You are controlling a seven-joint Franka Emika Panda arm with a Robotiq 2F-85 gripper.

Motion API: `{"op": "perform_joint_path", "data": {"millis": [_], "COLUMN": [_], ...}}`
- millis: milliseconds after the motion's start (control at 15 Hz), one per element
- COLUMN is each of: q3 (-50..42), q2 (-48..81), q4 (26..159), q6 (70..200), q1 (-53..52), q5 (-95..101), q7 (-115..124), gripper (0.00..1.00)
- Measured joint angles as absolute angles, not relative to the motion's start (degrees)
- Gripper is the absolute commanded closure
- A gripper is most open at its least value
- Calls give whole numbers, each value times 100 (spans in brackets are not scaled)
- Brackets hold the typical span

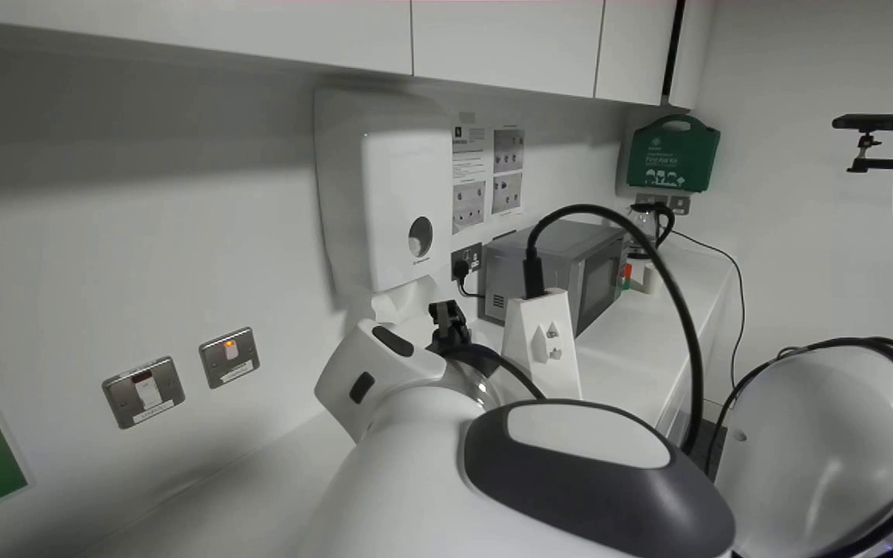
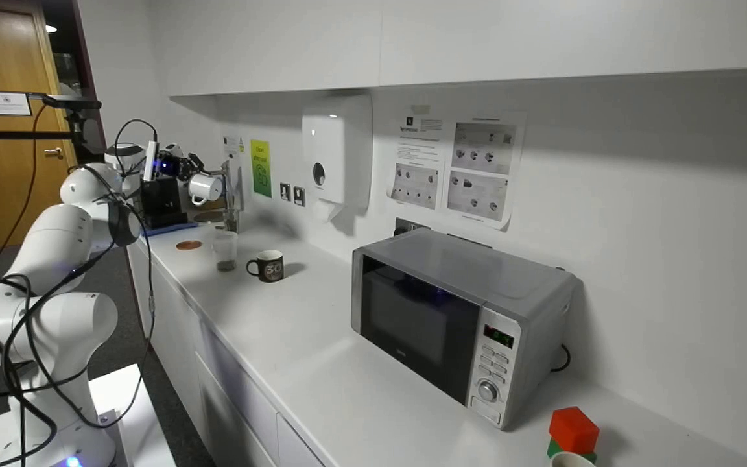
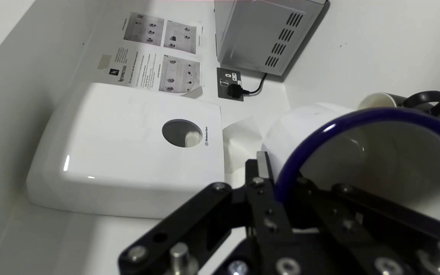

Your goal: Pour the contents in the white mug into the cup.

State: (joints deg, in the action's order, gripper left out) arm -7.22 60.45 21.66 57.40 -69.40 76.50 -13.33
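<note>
Pinching one white mug [image 2: 207,187], apparently by one side; claw [image 3: 280,180] nearly closed; one cup [image 2: 225,245] beside one dark mug [image 2: 272,266].

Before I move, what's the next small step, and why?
Probably ease the white mug down toward the cup, lining up the rims. The gripper pinches the mug's wall; in an exterior view the mug hangs higher than the cup and left of it in the picture, so pouring from there might miss.
</note>
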Motion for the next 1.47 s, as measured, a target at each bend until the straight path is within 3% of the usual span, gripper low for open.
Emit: {"op": "perform_joint_path", "data": {"millis": [1467], "q3": [-726], "q2": [6119], "q4": [2174], "q6": [5741], "q1": [-6941], "q5": [7555], "q7": [-1333], "gripper": [99]}}
